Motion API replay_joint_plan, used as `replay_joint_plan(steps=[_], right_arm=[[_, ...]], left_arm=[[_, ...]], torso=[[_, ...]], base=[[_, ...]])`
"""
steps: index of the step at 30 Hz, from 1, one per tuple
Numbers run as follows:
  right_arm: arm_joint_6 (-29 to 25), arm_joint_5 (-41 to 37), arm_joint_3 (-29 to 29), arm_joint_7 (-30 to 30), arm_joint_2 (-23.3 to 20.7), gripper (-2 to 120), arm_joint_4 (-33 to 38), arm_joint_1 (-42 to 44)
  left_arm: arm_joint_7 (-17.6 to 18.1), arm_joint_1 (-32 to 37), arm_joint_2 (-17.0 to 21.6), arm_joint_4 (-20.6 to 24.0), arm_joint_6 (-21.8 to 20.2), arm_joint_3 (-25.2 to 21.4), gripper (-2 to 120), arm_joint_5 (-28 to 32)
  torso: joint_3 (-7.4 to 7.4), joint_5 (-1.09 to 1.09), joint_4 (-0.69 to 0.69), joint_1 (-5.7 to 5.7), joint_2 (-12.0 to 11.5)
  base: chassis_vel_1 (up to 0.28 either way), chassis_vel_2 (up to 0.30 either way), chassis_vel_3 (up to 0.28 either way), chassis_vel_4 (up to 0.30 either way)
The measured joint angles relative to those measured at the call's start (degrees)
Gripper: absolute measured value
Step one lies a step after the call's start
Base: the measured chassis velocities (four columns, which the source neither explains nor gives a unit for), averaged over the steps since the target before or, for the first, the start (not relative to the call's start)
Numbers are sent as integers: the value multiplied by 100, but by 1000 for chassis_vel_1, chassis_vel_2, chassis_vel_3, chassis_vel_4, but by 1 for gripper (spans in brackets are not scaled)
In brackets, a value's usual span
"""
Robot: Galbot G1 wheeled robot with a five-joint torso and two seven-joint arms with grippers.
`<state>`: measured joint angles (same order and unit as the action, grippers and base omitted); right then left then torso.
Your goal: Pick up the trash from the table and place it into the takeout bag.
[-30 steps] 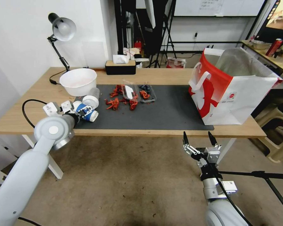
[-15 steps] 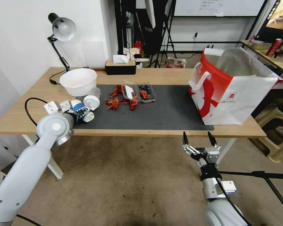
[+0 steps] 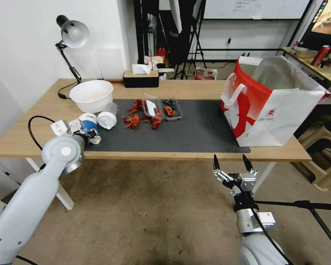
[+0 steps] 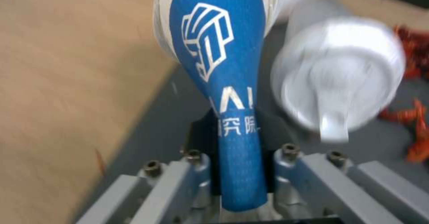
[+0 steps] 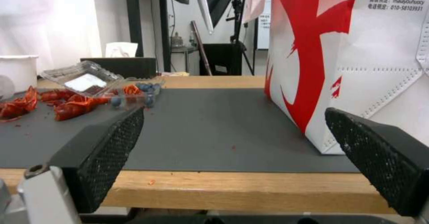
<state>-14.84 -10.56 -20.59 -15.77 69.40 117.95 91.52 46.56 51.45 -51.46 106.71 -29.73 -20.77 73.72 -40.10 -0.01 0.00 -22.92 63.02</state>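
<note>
The left gripper (image 3: 93,133) was clamped on a blue paper cup (image 4: 219,66) at the left end of a long wooden table (image 3: 33,136), at the left edge of a dark mat (image 3: 195,129). In the left wrist view the cup's wall was pinched nearly flat between the jaws, flaring out again toward its white rim. That suggests a light, soft, probably empty cup that crushes easily; a squeezed paper wall offers good friction, so the hold looked secure, though any liquid left inside could leak. Gripping low on the body, as here, seemed sensible, since the lidded end is stiffer and wider.

Just beside it lay a second cup with a white lid (image 4: 337,79), tipped on its side, its lid facing the wrist camera. It looked equally light and likely to roll if nudged. Behind the cups stood a white bowl (image 3: 91,95), wide and thin-walled, best taken by the rim. Red food scraps (image 3: 136,119) and a clear plastic tray (image 3: 162,107) lay farther along the mat; the tray looked flimsy and slippery.

The takeout bag (image 3: 268,103) stood open at the right end of the table, well apart from the cups. The right gripper (image 3: 230,165) hung in front of the table's front edge, fingers spread wide and empty.
</note>
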Motion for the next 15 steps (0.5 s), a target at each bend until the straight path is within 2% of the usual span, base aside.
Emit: replay_joint_plan(steps=[1,3,5,6,7,8,9,10,12,13,15], right_arm=[[0,0,0,0,0,100,0,0],[-2,6,6,0,1,100,0,1],[-16,18,12,0,4,100,-11,1],[-16,18,12,0,4,100,-11,1],[-19,21,14,1,5,100,-16,1],[-28,28,20,2,11,100,-26,1],[-41,32,25,2,16,100,-32,0],[-41,32,25,2,16,100,-32,0],[-58,37,26,4,19,100,-42,0],[-58,37,26,4,19,100,-42,0],[-70,40,25,5,17,100,-48,1]], left_arm=[[0,0,0,0,0,0,13,0],[-330,123,57,70,159,-44,7,-525],[-996,345,147,188,471,-156,0,-1509],[-996,345,147,188,471,-156,0,-1509],[-1164,405,163,204,551,-182,0,-1733],[-1599,554,201,236,831,-239,0,-2263],[-1942,671,224,264,1070,-291,0,-2543],[-1942,671,224,264,1070,-291,0,-2543],[-2507,812,249,282,1562,-348,0,-2770],[-2507,812,249,282,1562,-348,0,-2770],[-3294,866,261,222,2234,-367,0,-2882]], torso=[[0,0,0,0,0],[0,0,1,0,0],[0,1,0,0,0],[0,1,0,0,0],[0,1,0,0,0],[0,0,1,0,0],[0,0,1,0,0],[0,0,1,0,0],[0,0,1,1,0],[0,0,1,1,0],[0,2,1,0,0]], base=[[0,0,0,0],[0,0,0,0],[0,0,0,0],[0,0,0,0],[0,0,0,0],[0,0,0,0],[0,0,0,0],[0,0,0,0],[0,0,0,0],[0,0,0,0],[0,0,0,0]])
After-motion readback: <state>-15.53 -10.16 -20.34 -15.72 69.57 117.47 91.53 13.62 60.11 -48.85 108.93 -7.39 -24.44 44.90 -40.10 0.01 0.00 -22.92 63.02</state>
